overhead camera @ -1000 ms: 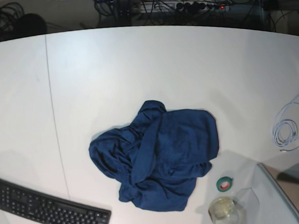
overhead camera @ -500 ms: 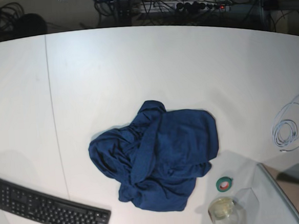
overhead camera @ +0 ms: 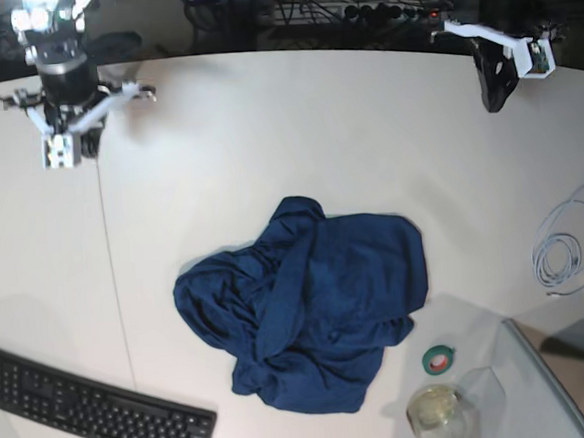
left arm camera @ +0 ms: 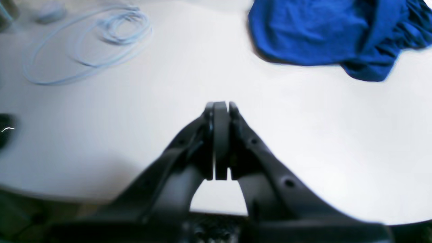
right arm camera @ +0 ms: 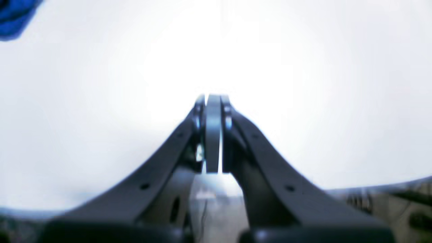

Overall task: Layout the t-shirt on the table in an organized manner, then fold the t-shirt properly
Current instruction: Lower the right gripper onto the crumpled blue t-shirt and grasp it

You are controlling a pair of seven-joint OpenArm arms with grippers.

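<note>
One broad white table (overhead camera: 296,128) with a curved far edge and a thin dark seam fills the room's middle; behind it sits a dark tangle of cables and a power strip (overhead camera: 388,10). The t-shirt (overhead camera: 308,303) lies crumpled in a heap near the table's centre, touched by neither arm. Around it: a black keyboard (overhead camera: 89,404) at the near left corner, a green tape roll (overhead camera: 439,359) and a clear jar (overhead camera: 436,407) just beside the shirt's near right, a coiled pale cable (overhead camera: 565,245) farther right. The left end effector (left arm camera: 219,108) and right end effector (right arm camera: 212,101) hang over bare table at the far corners, both pressed together, holding nothing.
</note>
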